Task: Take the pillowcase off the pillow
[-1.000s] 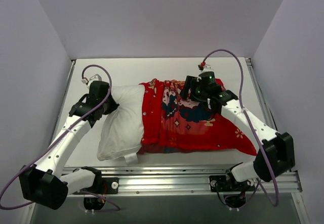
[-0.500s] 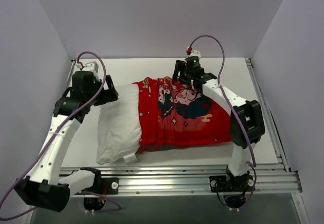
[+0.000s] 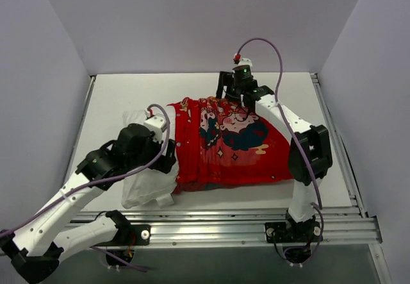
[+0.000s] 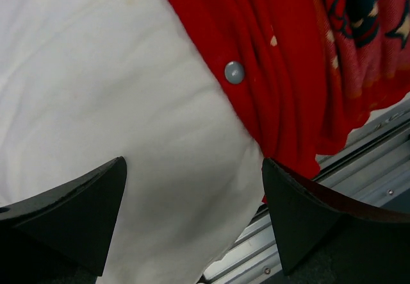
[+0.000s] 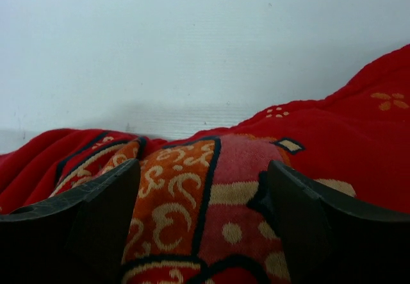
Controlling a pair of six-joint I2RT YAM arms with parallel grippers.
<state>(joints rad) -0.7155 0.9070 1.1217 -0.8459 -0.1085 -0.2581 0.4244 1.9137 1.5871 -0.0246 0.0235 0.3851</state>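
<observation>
Swung toward near side since prev frame, L gripper spread wide over pillow beside pillowcase hem, R gripper also spread, at pillowcase far edge, pillow approx half inside pillowcase, mid table.

The bright red printed cloth pillowcase is seen as a soft, matt woven fabric, gathered into fine folds near its open edge. A small round grey snap button with a smooth, dull sheen is set there. The plump white cloth pillow is shown as smooth, matt fabric, lightly creased. The fingers of the left gripper and the fingers of the right gripper are made of matt black plastic. The flat white table is matt and smooth, and the grooved silver rail at its near edge is of brushed metal.
</observation>
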